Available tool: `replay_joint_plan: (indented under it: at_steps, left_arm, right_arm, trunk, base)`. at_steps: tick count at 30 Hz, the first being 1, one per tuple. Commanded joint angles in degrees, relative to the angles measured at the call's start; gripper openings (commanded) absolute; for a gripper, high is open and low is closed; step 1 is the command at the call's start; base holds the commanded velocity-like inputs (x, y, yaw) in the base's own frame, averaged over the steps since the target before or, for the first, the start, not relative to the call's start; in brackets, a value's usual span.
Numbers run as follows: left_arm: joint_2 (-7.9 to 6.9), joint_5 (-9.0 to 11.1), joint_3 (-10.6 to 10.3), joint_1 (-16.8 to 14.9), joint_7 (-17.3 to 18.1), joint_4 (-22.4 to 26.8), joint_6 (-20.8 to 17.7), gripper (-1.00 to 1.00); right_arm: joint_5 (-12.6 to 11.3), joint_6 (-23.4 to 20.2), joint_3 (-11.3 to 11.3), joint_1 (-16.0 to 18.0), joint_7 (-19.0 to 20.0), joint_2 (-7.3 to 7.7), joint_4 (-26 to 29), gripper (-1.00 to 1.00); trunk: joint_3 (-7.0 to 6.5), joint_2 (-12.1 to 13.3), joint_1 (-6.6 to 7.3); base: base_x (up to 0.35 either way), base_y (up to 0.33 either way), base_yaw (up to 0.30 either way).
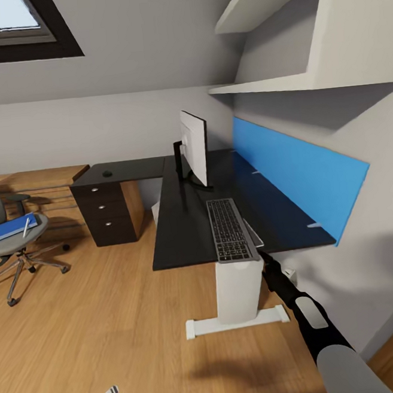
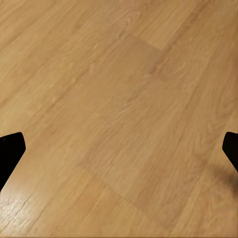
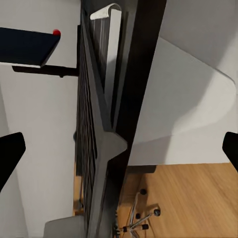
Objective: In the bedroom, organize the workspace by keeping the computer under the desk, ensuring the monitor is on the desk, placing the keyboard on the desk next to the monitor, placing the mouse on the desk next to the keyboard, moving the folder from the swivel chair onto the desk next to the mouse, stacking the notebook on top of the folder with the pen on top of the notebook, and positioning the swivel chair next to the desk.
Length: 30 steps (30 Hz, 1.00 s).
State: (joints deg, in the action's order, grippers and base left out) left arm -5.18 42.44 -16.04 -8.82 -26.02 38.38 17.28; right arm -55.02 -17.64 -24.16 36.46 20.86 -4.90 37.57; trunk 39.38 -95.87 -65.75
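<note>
Wood-plank floor (image 1: 113, 325), attic bedroom. Glossy black L-shaped surface (image 1: 182, 234) with blue back panel (image 1: 296, 175) at 1 o'clock. Slim silver-framed dark-key keyboard (image 1: 228, 229) lies near front edge, overhanging slightly; thin white-backed monitor (image 1: 195, 147) upright behind it. Small black mouse (image 1: 107, 174) on far wing. Grey swivel chair (image 1: 8, 238) at 9 o'clock, bright blue folder (image 1: 10, 228) and white pen (image 1: 26, 226) on seat. Right hand (image 3: 119, 148) fingers spread apart at keyboard's edge, not clamped. Left hand (image 2: 119, 148) fingers apart over floor.
</note>
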Motion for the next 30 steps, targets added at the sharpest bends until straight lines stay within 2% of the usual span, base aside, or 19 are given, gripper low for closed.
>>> replay_joint_plan:
  at_steps: [1, 16, 17, 18, 21, 30]
  left_arm:
    - [-0.10, 0.59, -0.48, -0.05, -0.35, 0.03, 0.40, 1.00]
    - [-0.10, 0.62, -0.48, -0.05, -0.35, 0.03, 0.37, 1.00]
    - [-0.08, 0.62, -0.48, -0.05, -0.35, 0.03, 0.36, 1.00]
    - [-0.04, 0.64, -0.55, -0.05, -0.35, -0.02, 0.32, 1.00]
    - [-0.02, 0.67, -0.63, -0.05, -0.35, -0.05, 0.29, 1.00]
    - [-0.01, 0.71, -0.82, -0.05, -0.35, -0.06, 0.22, 1.00]
  right_arm:
    - [-0.42, -0.56, -0.40, 0.05, 0.09, -0.03, 0.03, 1.00]
    - [-0.95, -0.50, -0.84, 0.03, 0.06, 0.37, 0.34, 1.00]
    - [-0.99, -0.51, -0.99, 0.04, 0.06, 0.51, 0.37, 1.00]
    - [-1.15, -0.54, -2.07, 0.05, 0.06, 1.52, 0.43, 1.00]
    - [-1.25, -0.55, -3.07, 0.03, 0.06, 2.38, 0.51, 1.00]
    - [-1.27, -0.55, -3.61, 0.03, 0.05, 2.83, 0.51, 1.00]
  trunk:
    - [0.05, -0.03, 0.00]
    - [0.05, -0.03, 0.00]
    - [0.05, -0.03, 0.00]
    - [0.05, -0.03, 0.00]
    - [0.05, -0.03, 0.00]
    - [0.05, -0.03, 0.00]
  base:
    - [0.057, 0.044, 0.000]
    - [0.010, 0.008, 0.000]
    - [0.000, 0.000, 0.000]
    - [0.000, 0.000, 0.000]
    - [0.000, 0.000, 0.000]
    - [0.000, 0.000, 0.000]
